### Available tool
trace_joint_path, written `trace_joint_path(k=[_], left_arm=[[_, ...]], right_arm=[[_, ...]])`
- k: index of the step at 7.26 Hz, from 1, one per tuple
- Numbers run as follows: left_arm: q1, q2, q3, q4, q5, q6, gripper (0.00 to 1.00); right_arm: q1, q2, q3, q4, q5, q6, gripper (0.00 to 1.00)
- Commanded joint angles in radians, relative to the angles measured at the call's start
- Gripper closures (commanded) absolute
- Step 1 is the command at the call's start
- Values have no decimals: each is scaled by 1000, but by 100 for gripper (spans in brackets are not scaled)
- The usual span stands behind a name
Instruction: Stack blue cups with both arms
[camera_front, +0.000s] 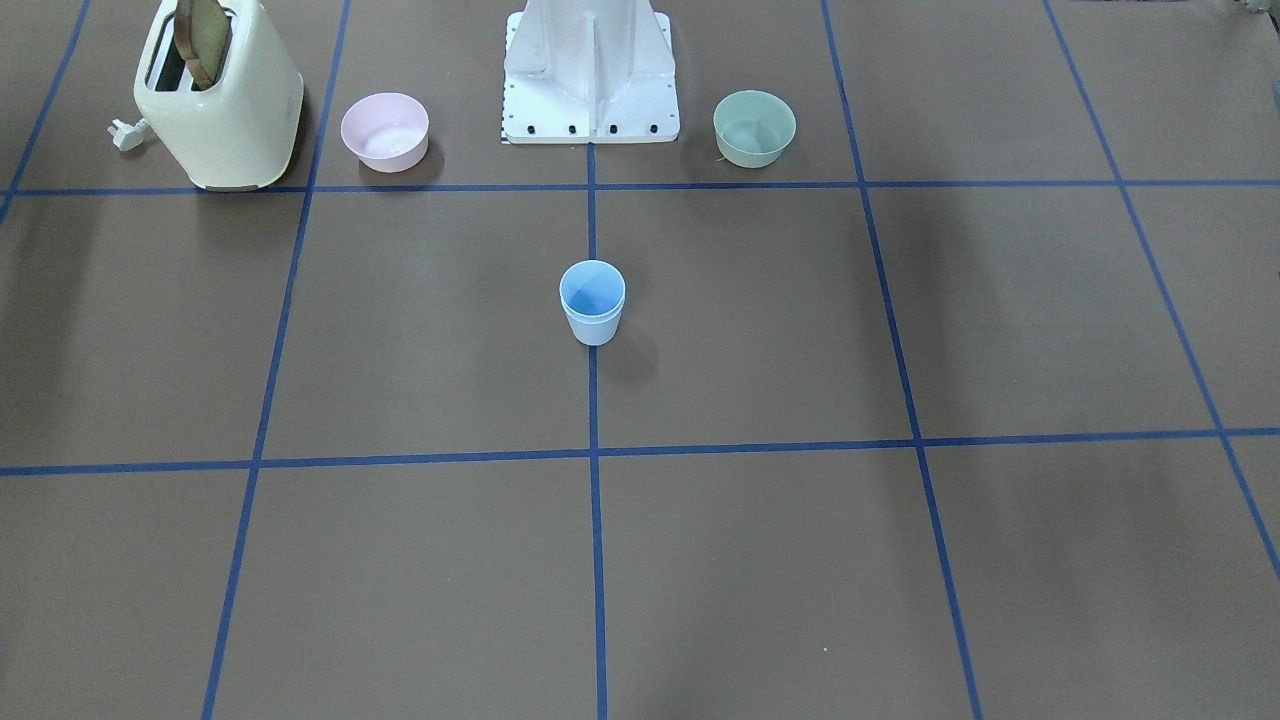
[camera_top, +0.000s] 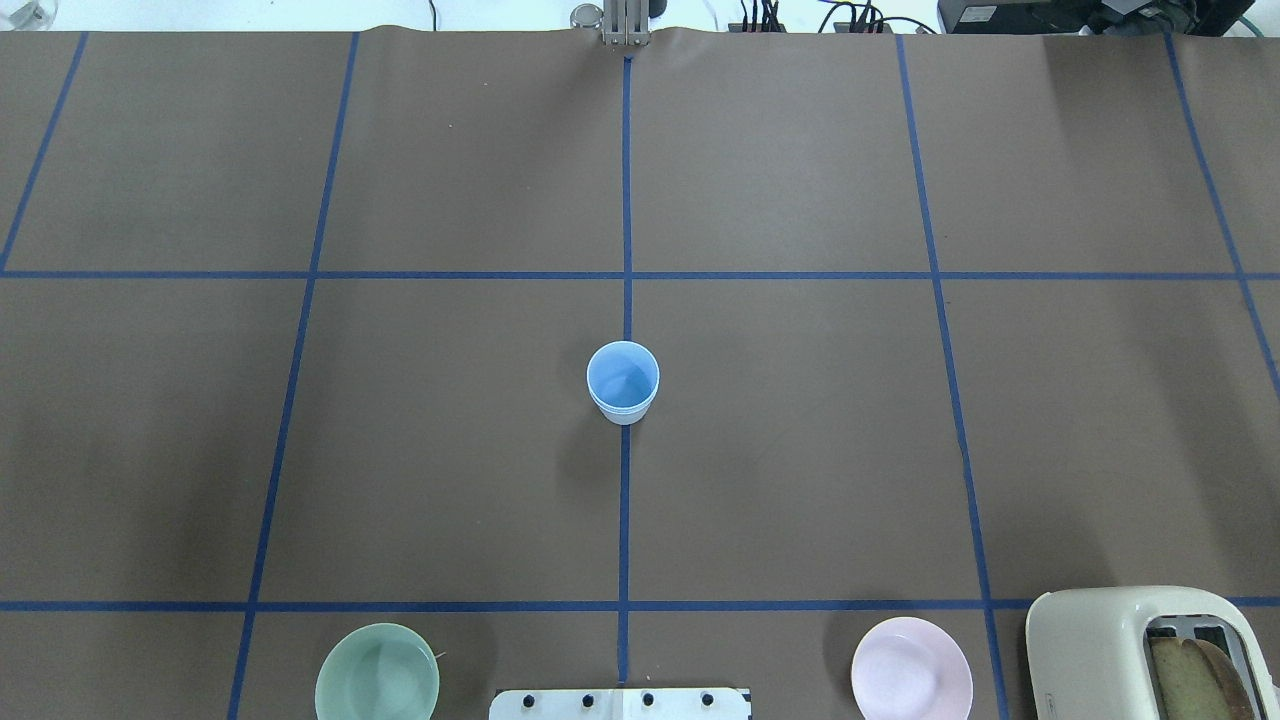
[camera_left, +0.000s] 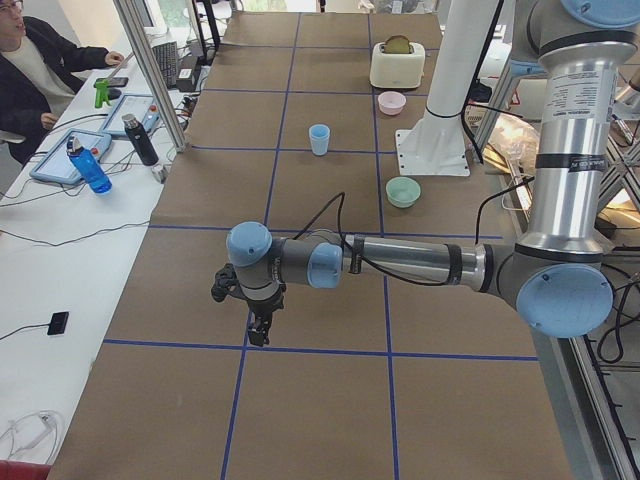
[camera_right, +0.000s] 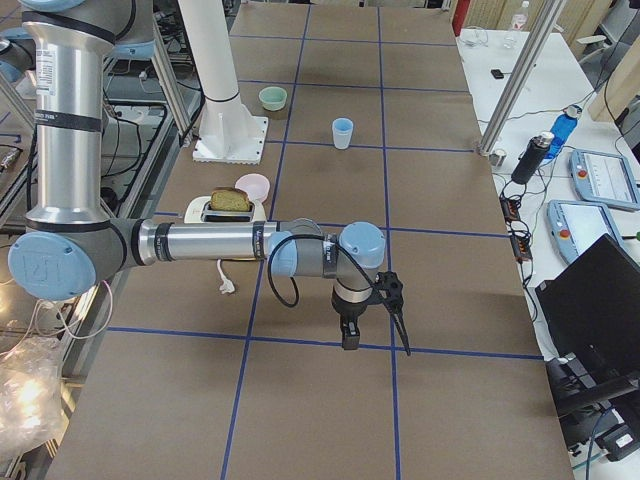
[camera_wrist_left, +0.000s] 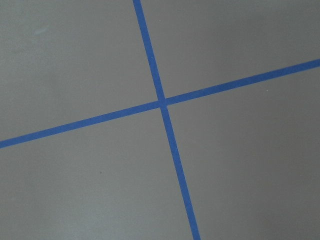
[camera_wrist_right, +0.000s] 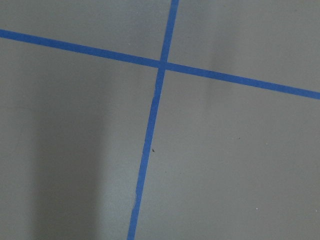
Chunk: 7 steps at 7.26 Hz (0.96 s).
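Note:
The blue cups (camera_front: 592, 305) stand upright as one nested stack at the table's middle, on the centre tape line, with a double rim showing. The stack also shows in the overhead view (camera_top: 622, 385) and in both side views (camera_left: 319, 139) (camera_right: 343, 132). My left gripper (camera_left: 257, 338) hangs low over a tape crossing near the table's left end, far from the cups. My right gripper (camera_right: 377, 347) hangs low over a tape crossing near the right end. I cannot tell whether either gripper is open or shut. Both wrist views show only brown table and blue tape.
A cream toaster (camera_front: 220, 100) with a bread slice, a pink bowl (camera_front: 385, 132) and a green bowl (camera_front: 754, 128) stand beside the white pedestal (camera_front: 590, 70). A seated person (camera_left: 30, 70) and bottles are at a side bench.

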<state>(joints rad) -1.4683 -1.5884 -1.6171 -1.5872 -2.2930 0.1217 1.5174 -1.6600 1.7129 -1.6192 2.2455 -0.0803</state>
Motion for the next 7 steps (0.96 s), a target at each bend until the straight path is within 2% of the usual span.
trace_joint_path(k=[1,7], left_arm=[[0,2,-6,3,1,-1,1],[-7,48,-47,0,10,1,1]], right_arm=[[1,-3,-4,30,5,19,0],[0,-3,-7,32,6,17,0]])
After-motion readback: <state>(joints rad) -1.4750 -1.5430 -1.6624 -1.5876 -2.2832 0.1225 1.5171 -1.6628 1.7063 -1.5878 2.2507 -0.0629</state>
